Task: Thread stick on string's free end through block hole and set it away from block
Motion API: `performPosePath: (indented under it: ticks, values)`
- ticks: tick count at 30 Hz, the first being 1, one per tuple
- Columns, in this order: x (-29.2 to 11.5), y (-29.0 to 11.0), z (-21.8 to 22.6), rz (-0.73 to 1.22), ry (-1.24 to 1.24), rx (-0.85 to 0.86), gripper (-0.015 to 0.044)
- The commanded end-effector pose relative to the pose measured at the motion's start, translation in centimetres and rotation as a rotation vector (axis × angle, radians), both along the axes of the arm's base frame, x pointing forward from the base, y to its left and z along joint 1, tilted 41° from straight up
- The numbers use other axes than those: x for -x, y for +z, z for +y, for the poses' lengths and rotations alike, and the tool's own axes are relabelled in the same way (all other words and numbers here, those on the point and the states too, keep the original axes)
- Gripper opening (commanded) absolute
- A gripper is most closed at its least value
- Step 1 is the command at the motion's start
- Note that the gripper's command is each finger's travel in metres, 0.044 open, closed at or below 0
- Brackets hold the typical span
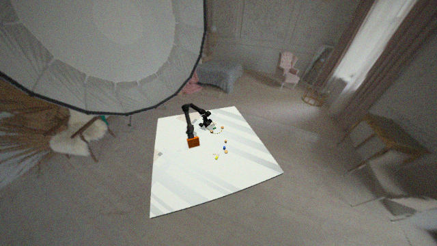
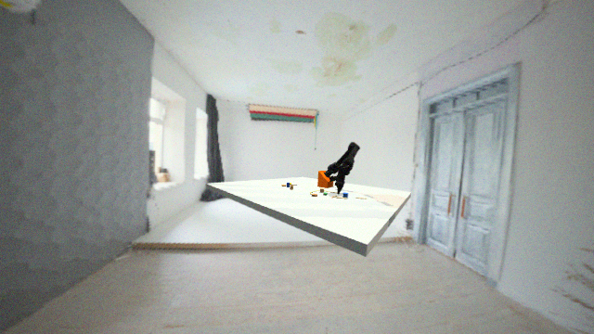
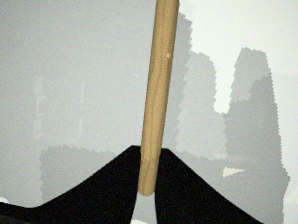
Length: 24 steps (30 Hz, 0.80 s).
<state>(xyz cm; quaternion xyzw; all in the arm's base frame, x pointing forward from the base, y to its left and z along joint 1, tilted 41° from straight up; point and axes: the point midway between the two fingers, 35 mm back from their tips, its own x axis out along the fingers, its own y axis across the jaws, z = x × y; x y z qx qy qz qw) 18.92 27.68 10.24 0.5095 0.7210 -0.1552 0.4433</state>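
Observation:
My gripper [image 1: 205,126] [image 2: 339,191] [image 3: 148,157] is shut on a thin wooden stick [image 3: 161,60], near one end. The stick runs away from the fingertips to the top edge of the wrist view. Its far end is out of that view. The fingertips are low over the table [image 1: 184,184] [image 2: 362,232]. An orange disc, likely the button [image 1: 222,127] [image 2: 314,195], lies right of the gripper in the top view. The thin dotted string [image 1: 217,133] curves from it towards a small brown piece [image 1: 212,131]. Whether that piece is the block, and its hole, cannot be made out.
A large orange box [image 1: 193,142] [image 2: 325,179] stands at the arm's foot. A green piece [image 1: 214,128] [image 2: 325,194] lies close to the gripper. A blue piece [image 1: 224,147], an orange disc [image 1: 226,152] and a yellow piece [image 1: 216,157] lie farther off.

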Motion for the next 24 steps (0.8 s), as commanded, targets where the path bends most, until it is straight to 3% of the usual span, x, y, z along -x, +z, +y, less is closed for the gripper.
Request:
performPosePath:
  ticks: [1, 4, 12, 16, 21, 24]
  values:
    - [0.3, 0.1, 0.5, -0.002, 0.013, -0.012, 0.0000]
    - [0.3, 0.1, 0.5, -0.002, 0.013, -0.012, 0.0000]
    - [-0.3, 0.8, -0.6, -0.002, 0.000, 0.001, 0.0210]
    - [-1.3, 5.2, -4.5, -0.008, -0.003, 0.000, 0.0210]
    - [-1.3, 6.0, -5.2, -0.009, -0.004, -0.001, 0.0210]
    - [-1.7, 6.0, -4.9, -0.023, -0.016, -0.007, 0.0289]
